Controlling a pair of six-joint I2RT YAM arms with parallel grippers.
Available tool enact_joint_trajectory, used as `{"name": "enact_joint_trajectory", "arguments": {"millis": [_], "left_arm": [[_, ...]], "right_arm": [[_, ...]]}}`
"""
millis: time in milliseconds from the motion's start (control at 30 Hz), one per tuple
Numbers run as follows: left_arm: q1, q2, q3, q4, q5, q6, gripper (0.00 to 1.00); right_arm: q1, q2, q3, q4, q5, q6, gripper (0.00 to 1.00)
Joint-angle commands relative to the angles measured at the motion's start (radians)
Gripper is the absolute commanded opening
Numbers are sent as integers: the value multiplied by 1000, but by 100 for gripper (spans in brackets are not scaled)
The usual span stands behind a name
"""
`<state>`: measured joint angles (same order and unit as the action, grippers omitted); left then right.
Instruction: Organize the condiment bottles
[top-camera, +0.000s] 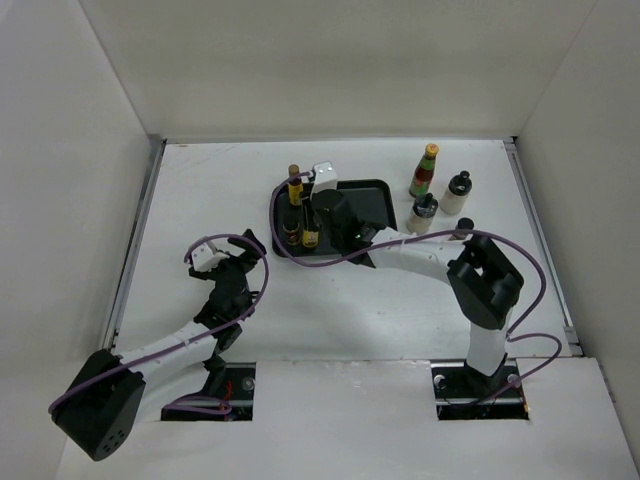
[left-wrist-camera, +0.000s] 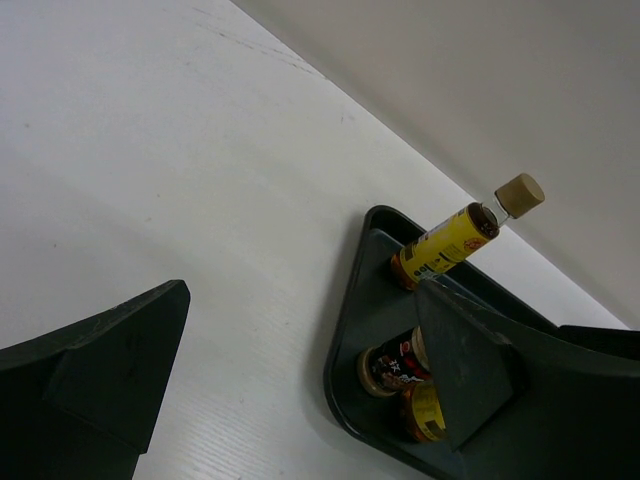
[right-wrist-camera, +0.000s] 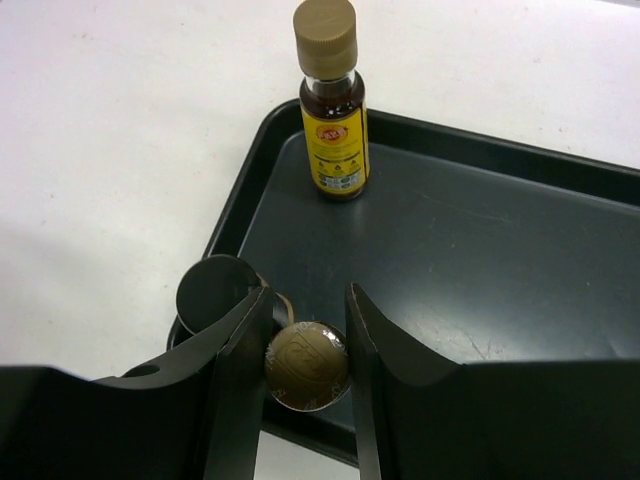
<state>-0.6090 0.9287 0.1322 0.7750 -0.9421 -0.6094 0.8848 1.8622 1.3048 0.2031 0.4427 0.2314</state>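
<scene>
Lower left on the smooth black tray, the right gripper has its blocky matte fingers clamped on a short bottle with a round tan cap, right beside a dark-lidded jar. Slim yellow-label bottle stands upright in the tray's upper left corner. Left gripper hangs over the white table at frame left, fingers spread wide.
</scene>
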Motion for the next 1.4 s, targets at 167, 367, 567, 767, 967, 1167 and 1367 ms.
{"name": "enact_joint_trajectory", "arguments": {"millis": [167, 367, 567, 767, 967, 1167, 1367], "left_arm": [[5, -5, 0, 46, 3, -7, 100], [7, 3, 1, 49, 3, -7, 100], [9, 7, 3, 49, 11, -7, 100], [12, 19, 6, 49, 20, -12, 100], [12, 31, 9, 50, 28, -13, 100], [12, 18, 4, 53, 34, -13, 100], [2, 18, 7, 53, 35, -13, 100]], "right_arm": [[15, 2, 42, 111, -6, -14, 53], [18, -84, 5, 99, -12, -33, 63], [-86, -346, -169, 88, -6, -15, 70], [-250, -457, -364, 36, 229, 36, 83], [-376, -497, -460, 19, 312, 28, 89], [-473, -639, -593, 51, 407, 57, 83], [-606, -674, -647, 24, 360, 117, 81]]}}
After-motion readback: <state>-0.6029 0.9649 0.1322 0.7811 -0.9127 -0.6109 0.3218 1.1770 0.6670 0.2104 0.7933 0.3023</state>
